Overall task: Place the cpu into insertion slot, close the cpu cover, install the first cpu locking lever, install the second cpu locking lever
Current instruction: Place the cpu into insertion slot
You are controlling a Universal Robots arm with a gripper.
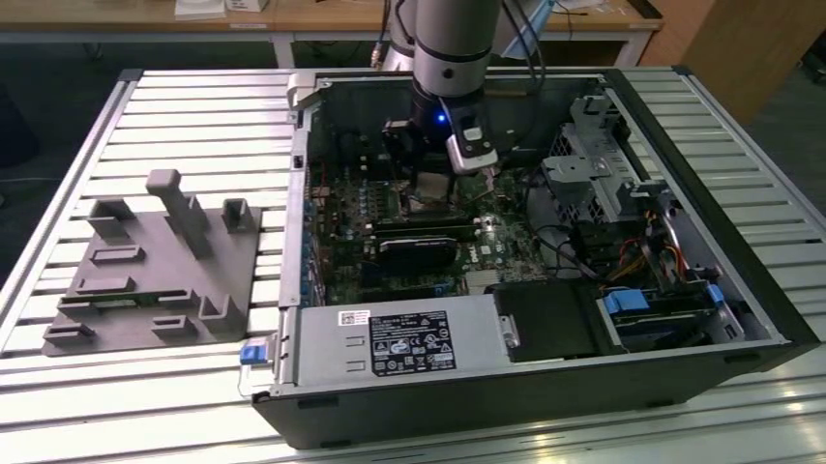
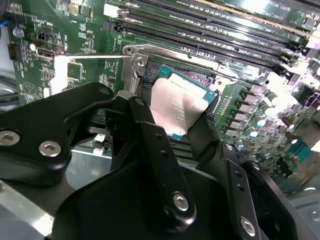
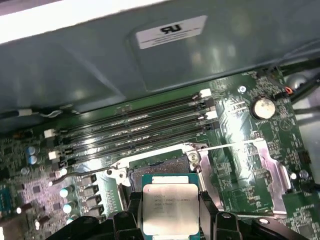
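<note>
Gripper (image 1: 432,188) sits low inside the computer case (image 1: 516,401) in the exterior view. Second wrist view: it's pinching the cpu (image 2: 176,107) just above the insertion slot (image 2: 197,80). First wrist view: cpu not seated yet, so I'd say lowering and seating it are left to do.

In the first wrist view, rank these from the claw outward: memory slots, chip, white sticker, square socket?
1. The cpu, clamped in the gripper.
2. The insertion slot, just past it.
3. The memory slots, behind the socket.
4. The white sticker, on the case wall.
</note>
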